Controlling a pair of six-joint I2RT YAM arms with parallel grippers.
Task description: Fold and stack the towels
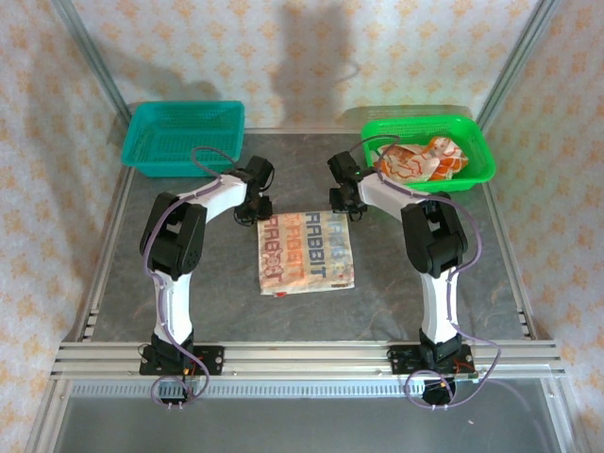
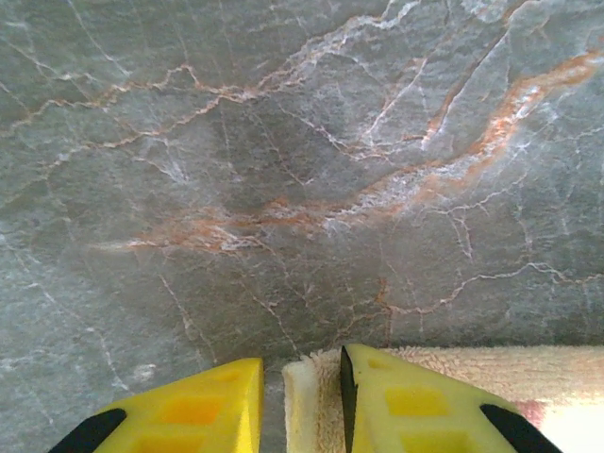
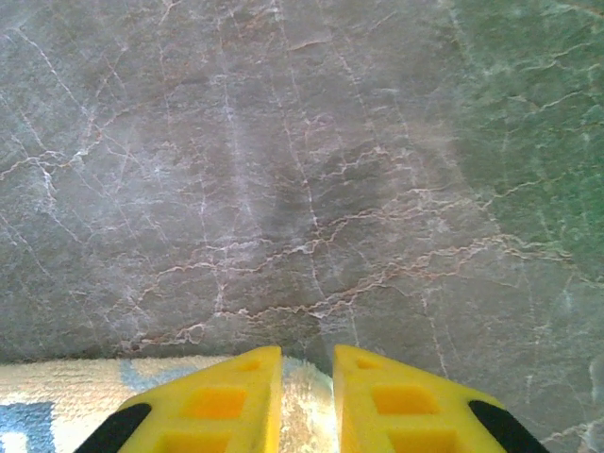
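Cream terry towel with orange lettering (image 1: 306,251) lies flat mid-table on the grey marble tabletop (image 1: 189,302), left gripper (image 2: 300,401) and right gripper (image 3: 307,401) each at a far corner, more crumpled orange-and-white towels (image 1: 420,160) in the green plastic basket (image 1: 477,156).

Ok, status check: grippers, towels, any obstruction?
Left gripper and right gripper at the flat towel's far corners, towel edge between fingers. More towels bunched in green basket. Nothing in the way.

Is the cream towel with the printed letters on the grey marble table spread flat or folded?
Spread flat, it seems: the cream towel with printed letters lies as one smooth rectangle on the table, lettering fully visible. Whether it is already folded once cannot be told.
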